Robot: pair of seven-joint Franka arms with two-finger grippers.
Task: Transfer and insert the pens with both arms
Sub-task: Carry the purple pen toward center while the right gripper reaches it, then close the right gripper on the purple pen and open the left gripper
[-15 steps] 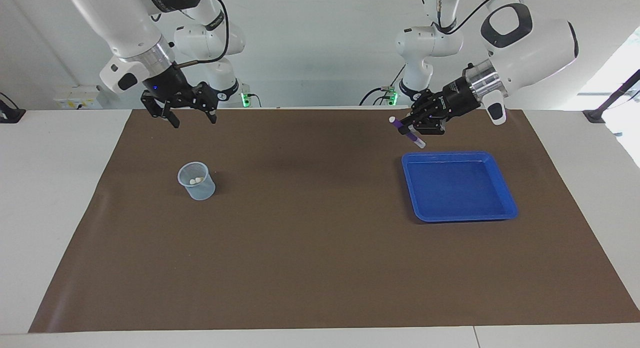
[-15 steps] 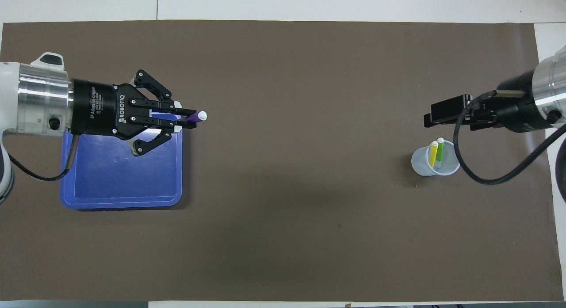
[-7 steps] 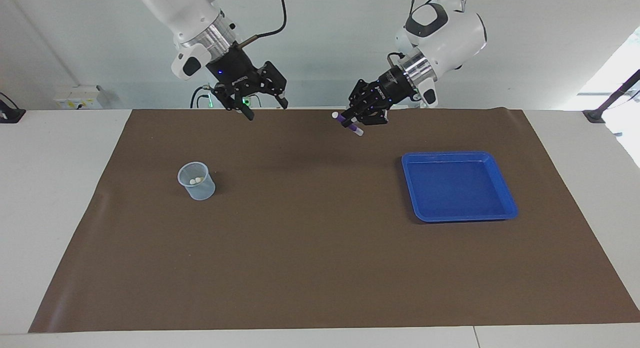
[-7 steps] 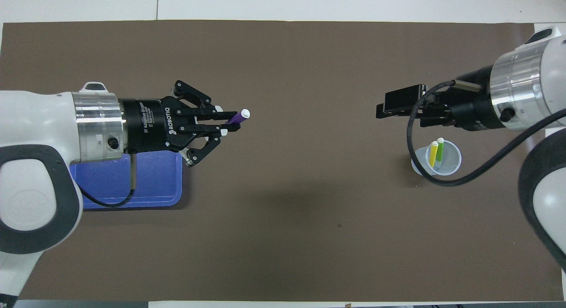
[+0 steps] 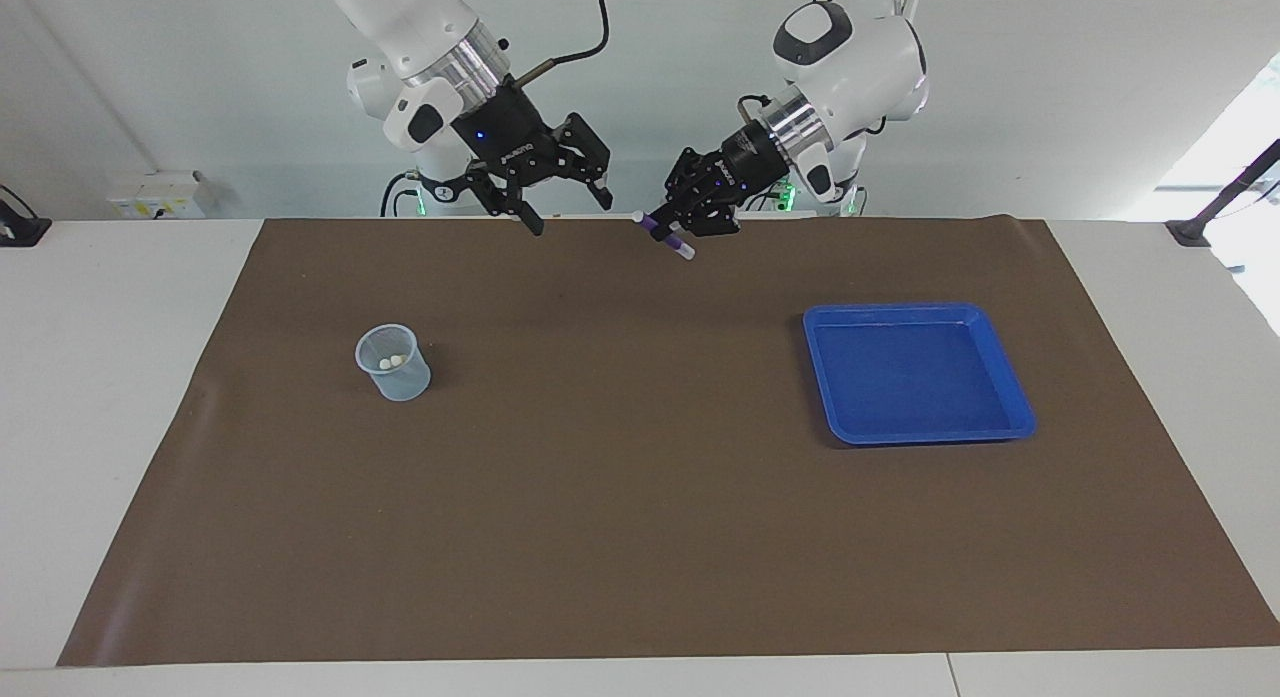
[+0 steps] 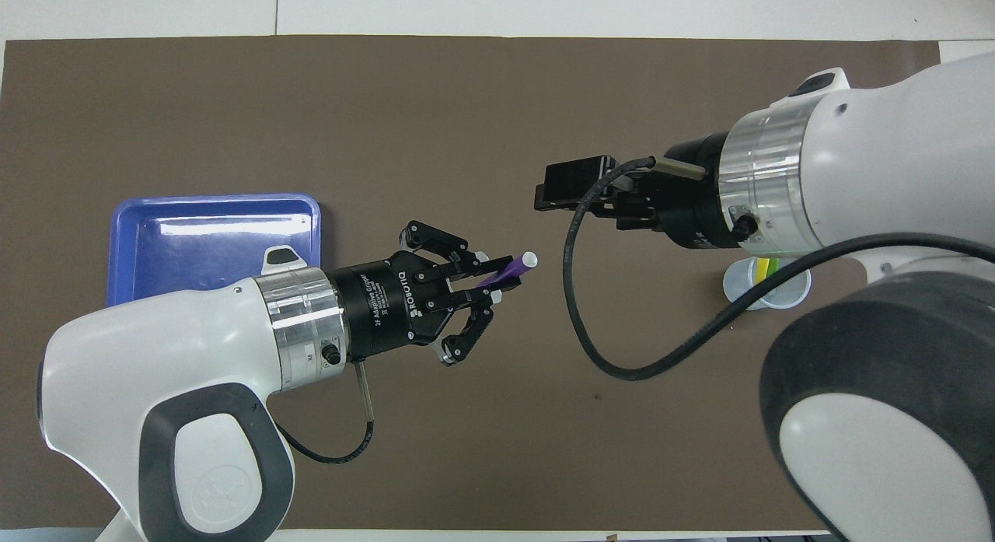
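— What are the left gripper's fingers doing?

— They are clamped together on the purple pen. The pen sticks out slantwise from the fingertips, its pale end pointing toward the right gripper. The left arm carries it up in the air over the middle of the brown mat.

— And the right gripper's fingers?

— Spread apart, holding nothing. In the facing view the two fingers point down and toward the pen, with a clear gap between them. That gripper hangs in the air too, over the middle part of the mat, just beside the pen's pale end but not touching it. The right arm slopes down to it from its own end.

— Where are the other pens?

— In the clear cup, which stands upright on the mat toward the right arm's end of the surface. From the facing view two whitish pen tips show inside its rim. From above, the right arm covers most of the cup; only a bit of the yellow pen peeks out, and the green one I cannot make out.

— Anything else on the surface?

— A blue tray lying flat on the mat toward the left arm's end, well apart from the cup.
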